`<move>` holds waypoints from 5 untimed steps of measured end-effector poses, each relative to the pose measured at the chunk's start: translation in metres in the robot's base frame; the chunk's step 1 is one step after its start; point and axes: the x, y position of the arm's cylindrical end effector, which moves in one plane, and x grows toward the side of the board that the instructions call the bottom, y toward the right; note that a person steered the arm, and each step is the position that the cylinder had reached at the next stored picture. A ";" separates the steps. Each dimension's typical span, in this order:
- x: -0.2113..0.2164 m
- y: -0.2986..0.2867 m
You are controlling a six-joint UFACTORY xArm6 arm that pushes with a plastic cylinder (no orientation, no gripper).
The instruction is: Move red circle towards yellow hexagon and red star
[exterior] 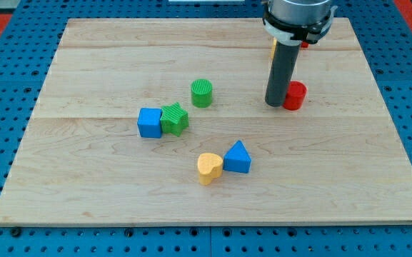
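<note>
The red circle (pixel 295 96) is a short red cylinder on the wooden board (pixel 120 57), right of centre. My tip (pixel 274 104) rests on the board just left of it, touching or nearly touching its left side. The yellow hexagon (pixel 273 48) shows only as a thin yellow sliver left of the rod, near the view's top. The red star (pixel 305 44) shows only as a small red sliver right of the rod's collar. Both are mostly hidden behind the arm.
A green circle (pixel 201 93) stands at the centre. A blue cube (pixel 149 122) touches a green star (pixel 175 118) at the left. A yellow heart (pixel 209 168) touches a blue triangle (pixel 238 158) lower down. Blue pegboard (pixel 6 107) surrounds the board.
</note>
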 end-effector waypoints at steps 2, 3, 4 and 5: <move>-0.021 -0.013; 0.001 -0.033; 0.007 -0.015; 0.008 0.004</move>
